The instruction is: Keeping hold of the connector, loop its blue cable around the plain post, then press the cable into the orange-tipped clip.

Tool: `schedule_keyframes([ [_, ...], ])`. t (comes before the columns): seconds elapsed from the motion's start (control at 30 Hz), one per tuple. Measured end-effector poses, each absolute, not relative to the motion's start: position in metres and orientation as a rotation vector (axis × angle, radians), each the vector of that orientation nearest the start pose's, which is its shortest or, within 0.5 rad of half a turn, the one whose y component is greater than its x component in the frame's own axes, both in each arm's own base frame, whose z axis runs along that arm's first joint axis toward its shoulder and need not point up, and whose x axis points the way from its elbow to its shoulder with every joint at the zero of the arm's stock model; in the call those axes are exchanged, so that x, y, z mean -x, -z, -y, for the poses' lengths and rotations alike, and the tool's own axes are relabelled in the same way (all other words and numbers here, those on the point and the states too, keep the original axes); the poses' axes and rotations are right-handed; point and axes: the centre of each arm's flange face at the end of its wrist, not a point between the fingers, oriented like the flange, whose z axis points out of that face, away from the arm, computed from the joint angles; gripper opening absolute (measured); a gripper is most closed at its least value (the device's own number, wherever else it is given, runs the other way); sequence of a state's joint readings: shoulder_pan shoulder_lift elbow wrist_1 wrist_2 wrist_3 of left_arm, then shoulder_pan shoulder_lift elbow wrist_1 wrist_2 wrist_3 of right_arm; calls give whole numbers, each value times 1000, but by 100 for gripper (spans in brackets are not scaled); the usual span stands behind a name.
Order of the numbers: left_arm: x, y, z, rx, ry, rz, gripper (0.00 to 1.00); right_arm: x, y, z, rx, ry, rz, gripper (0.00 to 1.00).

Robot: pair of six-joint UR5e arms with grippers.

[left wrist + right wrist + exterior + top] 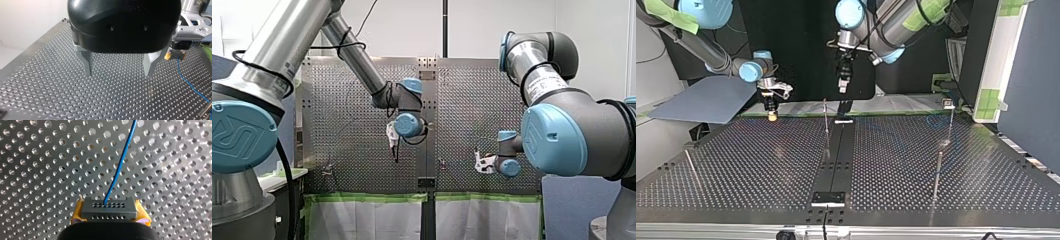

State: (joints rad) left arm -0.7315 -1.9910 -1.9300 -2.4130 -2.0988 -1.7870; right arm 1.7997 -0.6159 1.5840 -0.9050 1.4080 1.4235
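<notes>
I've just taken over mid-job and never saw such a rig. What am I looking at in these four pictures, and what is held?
Two robot arms work over a perforated metal table. The front view looks from behind the arms. The top view faces them from across the table, so the sides are swapped there. Each wrist view looks along that arm's own gripper. My right gripper, with yellow pads, is shut on a dark connector, and its blue cable runs off over the table. My left gripper, black with metal fingers, is open and holds nothing. Thin upright posts stand on the table.
</notes>
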Motion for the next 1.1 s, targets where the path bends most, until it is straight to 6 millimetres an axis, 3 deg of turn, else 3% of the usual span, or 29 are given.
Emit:
schedule_keyframes([
  [0.87, -268, -201, 358, -31, 331, -1619, 100, -296, 19, 612, -1547, -1471, 948, 0],
  [1.1, -262, -203, 353, -31, 332, -1619, 100, -295, 19, 612, -1547, -1471, 947, 0],
])
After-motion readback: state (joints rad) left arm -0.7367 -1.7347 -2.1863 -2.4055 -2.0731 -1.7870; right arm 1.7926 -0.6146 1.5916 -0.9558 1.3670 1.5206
